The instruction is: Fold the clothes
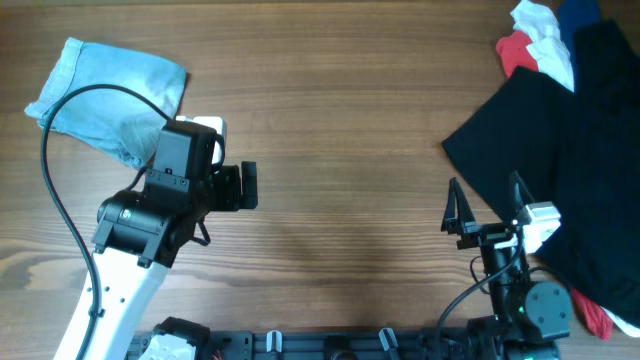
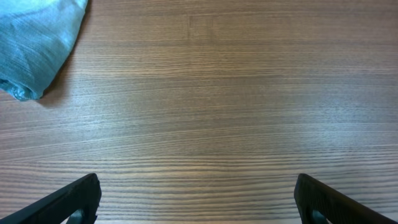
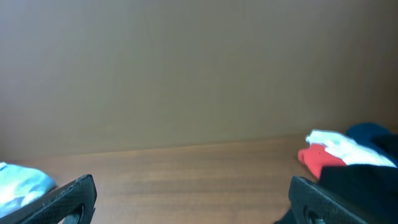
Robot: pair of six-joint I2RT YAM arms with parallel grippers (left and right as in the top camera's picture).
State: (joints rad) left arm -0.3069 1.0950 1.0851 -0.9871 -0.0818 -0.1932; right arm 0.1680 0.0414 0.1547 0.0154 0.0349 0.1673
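My left gripper (image 1: 250, 186) and right gripper (image 1: 485, 195) gape empty — a careless reach could snag the shorts (image 1: 110, 95), dragging them loose.

1. The brown wooden bench (image 1: 350, 120) shows grain running left to right.
2. A plain tan wall (image 3: 186, 68) rises behind its far edge.
3. Soft, even light leaves a faint sheen on the wood.
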